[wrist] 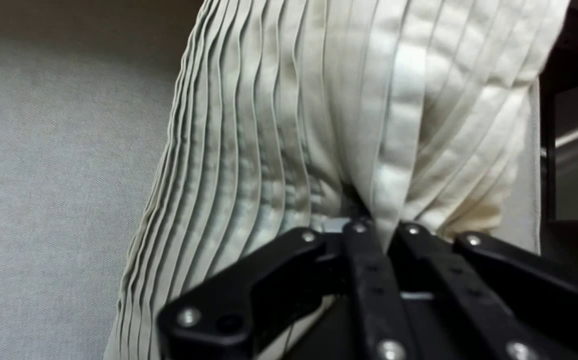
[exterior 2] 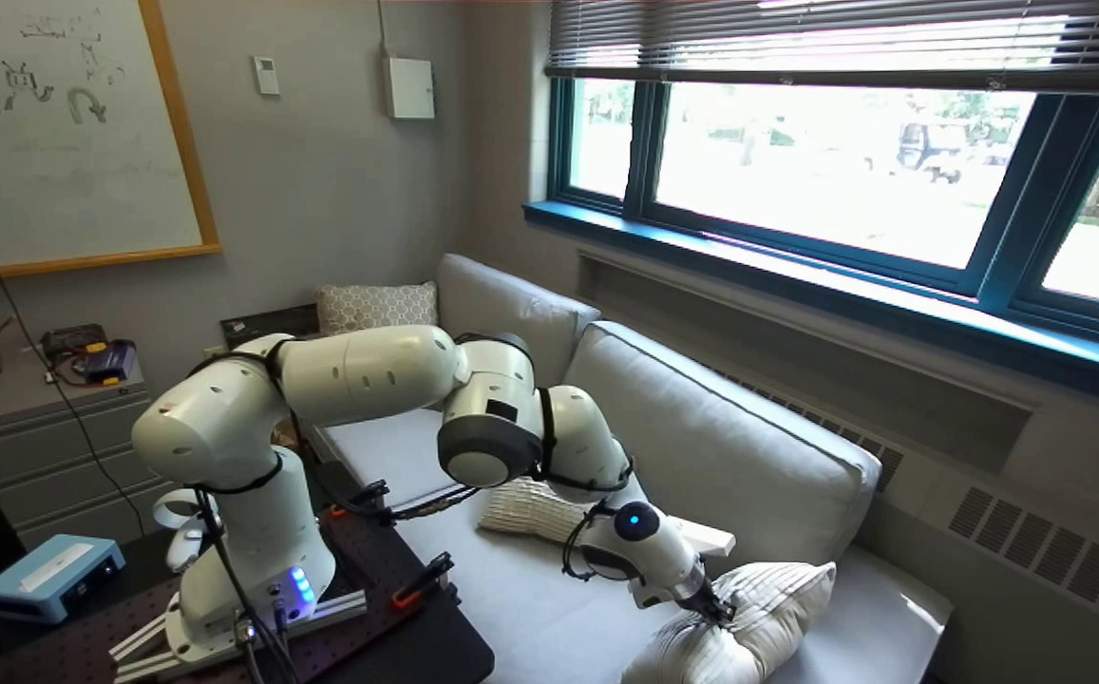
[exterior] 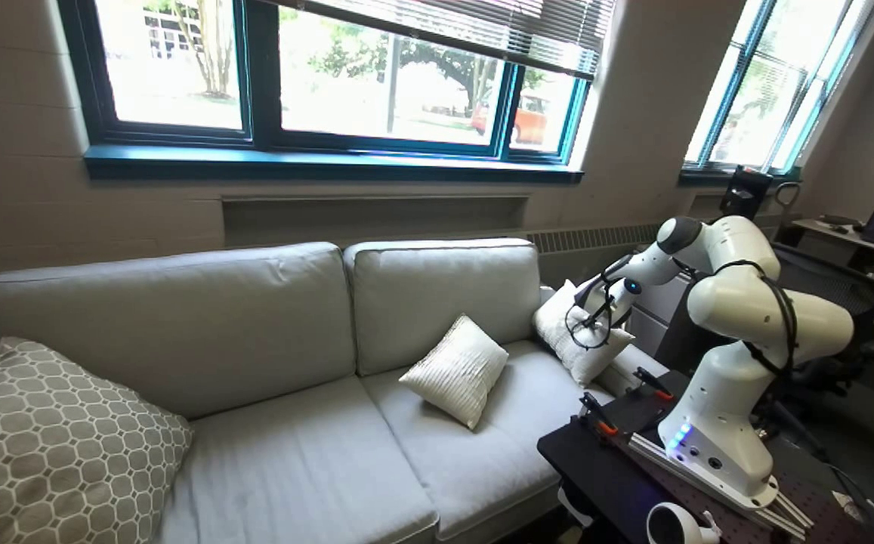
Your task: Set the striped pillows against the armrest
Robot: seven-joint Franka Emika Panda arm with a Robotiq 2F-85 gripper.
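Step looked like placing the held pillow [exterior: 555,321] at the armrest [exterior: 631,358]; maybe half the task. That pillow sat tilted just inside the armrest, and touching seemed likely but couldn't be confirmed. The loose pillow [exterior: 461,370] lay on the seat [exterior: 512,434], well apart from the armrest. Next move probably called for snugging the held pillow to the armrest, letting go, then fetching the loose one. Hand [wrist: 382,226] was nearly closed, clenching a fold of the held pillow's cover.
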